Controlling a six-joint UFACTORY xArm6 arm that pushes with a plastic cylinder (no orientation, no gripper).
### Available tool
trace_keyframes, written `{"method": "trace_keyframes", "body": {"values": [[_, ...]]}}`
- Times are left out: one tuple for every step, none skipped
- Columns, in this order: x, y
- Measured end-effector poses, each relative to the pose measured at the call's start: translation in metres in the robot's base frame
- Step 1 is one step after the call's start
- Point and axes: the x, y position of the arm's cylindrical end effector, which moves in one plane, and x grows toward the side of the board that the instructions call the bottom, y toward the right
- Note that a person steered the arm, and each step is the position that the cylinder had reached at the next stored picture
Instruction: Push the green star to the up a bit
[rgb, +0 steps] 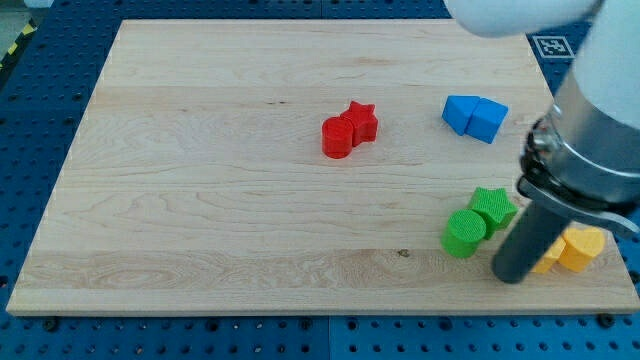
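The ridged green star (494, 207) lies at the pale wooden worktop's (200, 200) lower right, touching a green cylinder (464, 233). My tip (510, 277) rests just below-right of it, beside yellow blocks (575, 249). There is no claw.

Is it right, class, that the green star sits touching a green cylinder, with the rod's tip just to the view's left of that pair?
One detail is wrong. The camera view shows my tip to the view's right of the pair, below the green star, not left. The green star does touch the green cylinder.
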Motion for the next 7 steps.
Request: {"method": "trace_keyframes", "body": {"values": [[-0.012,0.013],[-0.020,0.013],[-0.038,0.013],[-0.049,0.005],[-0.054,-0.028],[-0.073,-0.027],[-0.050,-0.022]]}}
